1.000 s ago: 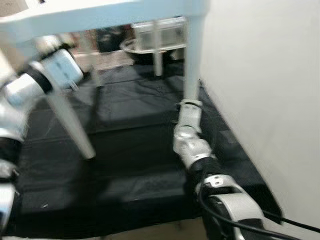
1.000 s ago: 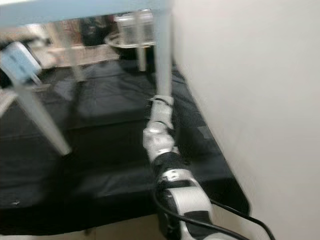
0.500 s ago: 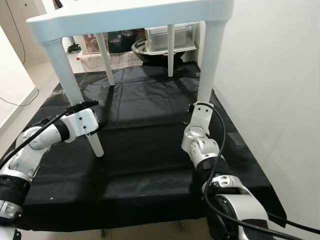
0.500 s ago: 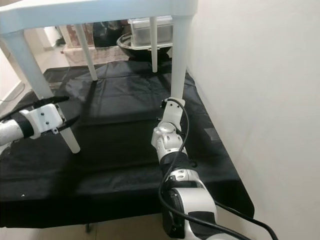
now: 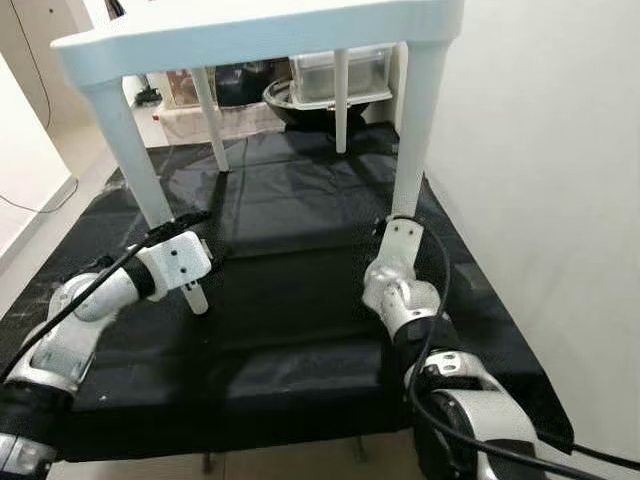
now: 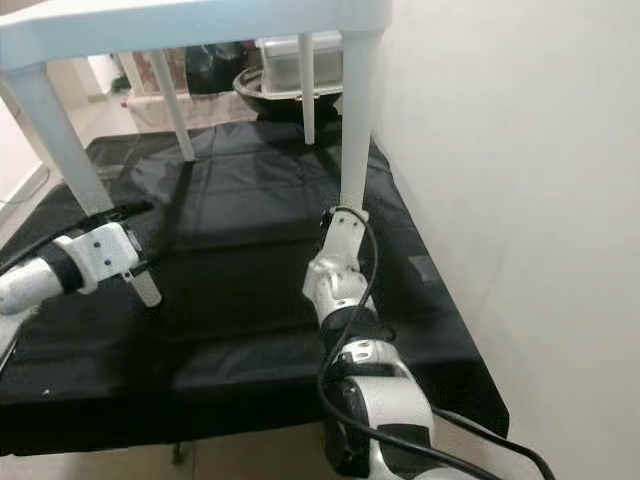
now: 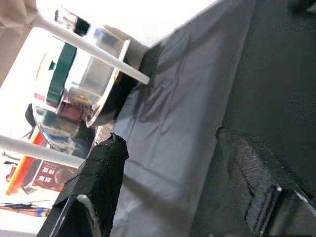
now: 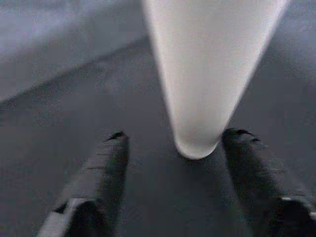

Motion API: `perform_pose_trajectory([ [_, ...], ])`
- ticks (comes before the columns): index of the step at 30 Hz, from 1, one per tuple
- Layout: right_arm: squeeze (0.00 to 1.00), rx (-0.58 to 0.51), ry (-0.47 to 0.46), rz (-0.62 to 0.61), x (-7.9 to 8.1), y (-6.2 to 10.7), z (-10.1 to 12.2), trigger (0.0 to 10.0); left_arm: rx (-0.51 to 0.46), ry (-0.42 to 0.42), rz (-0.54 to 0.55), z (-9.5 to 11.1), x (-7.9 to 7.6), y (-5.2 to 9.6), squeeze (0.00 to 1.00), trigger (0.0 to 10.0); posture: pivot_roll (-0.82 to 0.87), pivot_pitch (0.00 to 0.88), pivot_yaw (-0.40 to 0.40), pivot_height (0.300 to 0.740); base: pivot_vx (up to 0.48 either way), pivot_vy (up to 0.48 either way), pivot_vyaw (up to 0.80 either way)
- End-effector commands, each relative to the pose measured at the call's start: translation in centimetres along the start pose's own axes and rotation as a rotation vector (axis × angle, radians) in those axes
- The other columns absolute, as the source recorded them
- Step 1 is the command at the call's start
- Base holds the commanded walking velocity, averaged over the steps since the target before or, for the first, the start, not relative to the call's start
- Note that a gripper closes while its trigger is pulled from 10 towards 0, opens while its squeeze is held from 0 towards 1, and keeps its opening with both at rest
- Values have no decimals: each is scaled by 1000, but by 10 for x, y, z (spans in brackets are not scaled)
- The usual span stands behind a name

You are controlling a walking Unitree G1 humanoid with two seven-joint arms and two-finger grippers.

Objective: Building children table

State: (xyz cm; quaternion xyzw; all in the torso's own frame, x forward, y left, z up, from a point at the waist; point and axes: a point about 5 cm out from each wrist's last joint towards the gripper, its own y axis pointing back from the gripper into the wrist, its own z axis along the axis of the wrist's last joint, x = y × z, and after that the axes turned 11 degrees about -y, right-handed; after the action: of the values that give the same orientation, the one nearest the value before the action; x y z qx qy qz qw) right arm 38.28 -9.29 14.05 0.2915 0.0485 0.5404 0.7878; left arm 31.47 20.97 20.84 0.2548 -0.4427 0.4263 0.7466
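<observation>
White children's table stands upright on the black sheet, both pincers released: right pincer straddling the near-right leg, left pincer by the near-left leg; an uneven squeeze or push likely skids or tips it.

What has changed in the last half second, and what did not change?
The left gripper came lower along the near-left table leg, toward its foot; its fingers are open, holding nothing. The right gripper, open around the near-right leg, and the white table stayed in place.
</observation>
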Motion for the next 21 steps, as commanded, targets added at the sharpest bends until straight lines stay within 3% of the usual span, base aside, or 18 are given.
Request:
perform_pose_trajectory([
  [1, 1000, -5, 3, 31, 5, 3, 1, 10000, 13, 46, 20, 2, -9, 2, 0, 10000, 57, 0, 48, 740, 0, 0, 0],
  [3, 1000, -15, 5, 37, 6, 3, 3, 10000, 12, 68, 31, 4, -13, 3, 0, 10000, 57, 0, 48, 740, 0, 0, 0],
  [5, 1000, -46, 36, 60, 6, 5, 6, 10000, 0, 129, 58, 15, -30, 3, 0, 10000, 49, 0, 44, 740, 0, 0, 0],
  [6, 376, -88, 69, 132, 7, 7, 9, 10000, -7, 181, 75, 24, -44, 6, 0, 10000, 43, 0, 42, 740, 0, 0, 0],
  [7, 376, -96, 75, 151, 8, 8, 10, 10000, -7, 190, 78, 26, -47, 7, 0, 10000, 43, 0, 42, 740, 0, 0, 0],
  [8, 0, -109, 84, 169, 8, 9, 11, 10000, -2, 211, 93, 28, -50, 8, 0, 10000, 43, 0, 42, 740, 0, 0, 0],
  [11, 0, -138, 91, 213, 3, 12, 10, 10000, 5, 253, 112, 32, -59, 12, 0, 10000, 26, 0, 44, 740, 0, 0, 0],
  [13, 0, -216, 133, 318, -11, 22, 3, 10000, 47, 390, 171, 39, -80, 23, 0, 10000, 26, 0, 44, 740, 0, 0, 0],
  [14, 0, -216, 133, 318, -11, 22, 3, 10000, 47, 390, 171, 39, -80, 23, 0, 10000, 26, 0, 44, 740, 0, 0, 0],
  [17, 0, -273, 192, 449, -30, 34, -17, 10000, 117, 507, 215, 45, -105, 38, 0, 10000, 8, 0, 47, 740, 0, 0, 0],
  [18, 0, -273, 192, 449, -30, 34, -17, 10000, 117, 507, 215, 45, -105, 38, 0, 10000, 8, 0, 47, 740, 0, 0, 0],
  [21, 0, -318, 280, 610, -42, 50, -39, 10000, 183, 571, 219, 52, -131, 50, 0, 10000, -19, 0, 50, 740, 0, 0, 0],
])
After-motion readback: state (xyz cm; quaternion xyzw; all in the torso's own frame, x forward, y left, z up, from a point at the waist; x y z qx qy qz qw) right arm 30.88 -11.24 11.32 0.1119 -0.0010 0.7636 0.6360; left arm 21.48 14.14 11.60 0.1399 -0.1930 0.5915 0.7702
